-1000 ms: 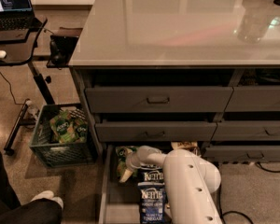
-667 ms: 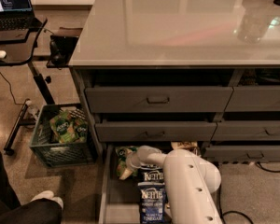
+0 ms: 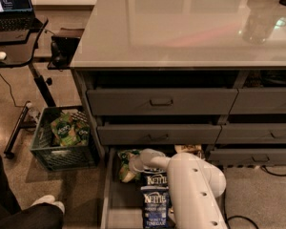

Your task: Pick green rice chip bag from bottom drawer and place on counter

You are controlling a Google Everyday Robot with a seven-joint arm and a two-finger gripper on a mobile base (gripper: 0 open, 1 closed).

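The bottom drawer (image 3: pixel 115 209) is pulled open at the foot of the cabinet. The green rice chip bag (image 3: pixel 125 167) lies at its back left, partly hidden by my arm. Two blue Kettle bags (image 3: pixel 156 200) lie in front of it. My white arm reaches down into the drawer, and my gripper (image 3: pixel 134 163) is at the green bag, its end visible against it. A brown bag (image 3: pixel 189 149) peeks out at the back right. The counter (image 3: pixel 181 27) is the glossy pale grey slab above.
A green lattice crate (image 3: pixel 62 147) with green bags stands on the floor to the left. A black desk (image 3: pixel 16 46) with a laptop stands at the upper left. A person's leg and shoe (image 3: pixel 33 211) are at the lower left. Closed drawers (image 3: pixel 160 101) sit above.
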